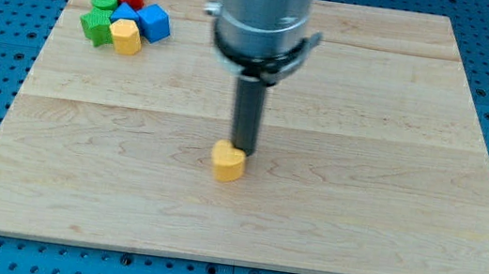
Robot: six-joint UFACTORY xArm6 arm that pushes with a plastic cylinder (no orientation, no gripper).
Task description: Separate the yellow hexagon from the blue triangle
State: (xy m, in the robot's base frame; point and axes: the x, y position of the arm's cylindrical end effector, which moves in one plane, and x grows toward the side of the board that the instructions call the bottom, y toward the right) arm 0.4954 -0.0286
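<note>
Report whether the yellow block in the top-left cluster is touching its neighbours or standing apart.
Touching. The yellow hexagon sits packed against the blue triangle and a green block; no gap shows.

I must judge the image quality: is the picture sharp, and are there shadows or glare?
Camera view: lighting even, no glare on the wooden board; only a soft shadow beside the lone yellow block at my tip; the block cluster looks slightly soft.

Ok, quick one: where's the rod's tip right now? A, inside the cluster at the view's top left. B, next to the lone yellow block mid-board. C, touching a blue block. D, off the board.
B: my tip sits just above the lone yellow block, far from the cluster.
</note>
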